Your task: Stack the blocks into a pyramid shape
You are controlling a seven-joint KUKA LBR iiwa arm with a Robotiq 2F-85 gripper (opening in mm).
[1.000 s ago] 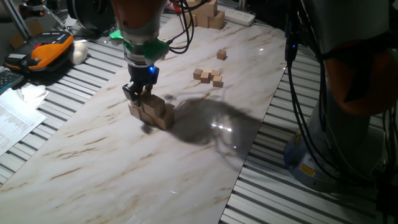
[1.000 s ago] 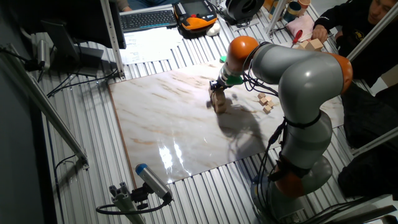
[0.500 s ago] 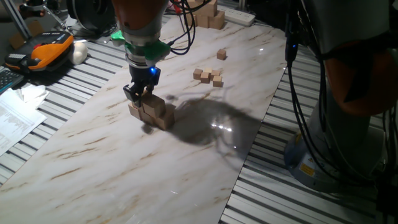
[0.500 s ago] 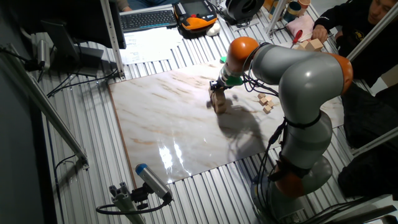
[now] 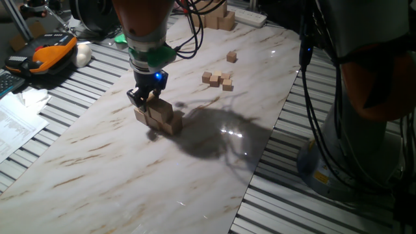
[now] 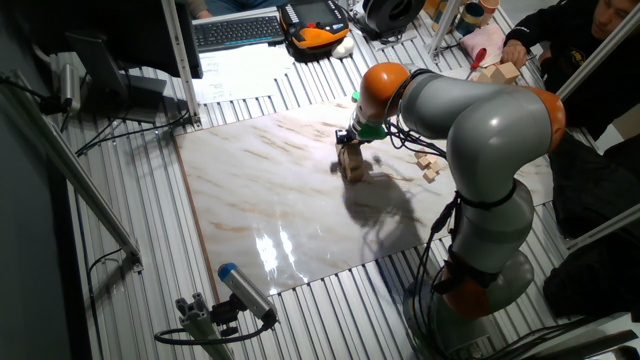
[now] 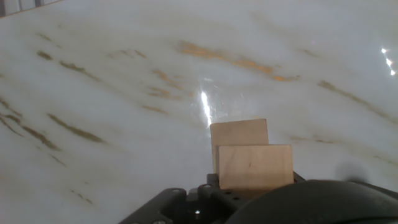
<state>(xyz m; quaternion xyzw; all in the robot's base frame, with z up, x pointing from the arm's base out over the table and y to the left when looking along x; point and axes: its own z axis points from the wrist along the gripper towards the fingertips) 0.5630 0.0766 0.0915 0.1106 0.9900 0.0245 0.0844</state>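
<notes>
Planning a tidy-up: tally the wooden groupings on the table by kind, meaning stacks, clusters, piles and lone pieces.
Stack of light-tan wooden cubes under the gripper: 1
Cluster of small tan wooden cubes: 1
Lone small tan wooden cube: 1
Pile of bigger pale wooden blocks: 1
Total: 4
</notes>
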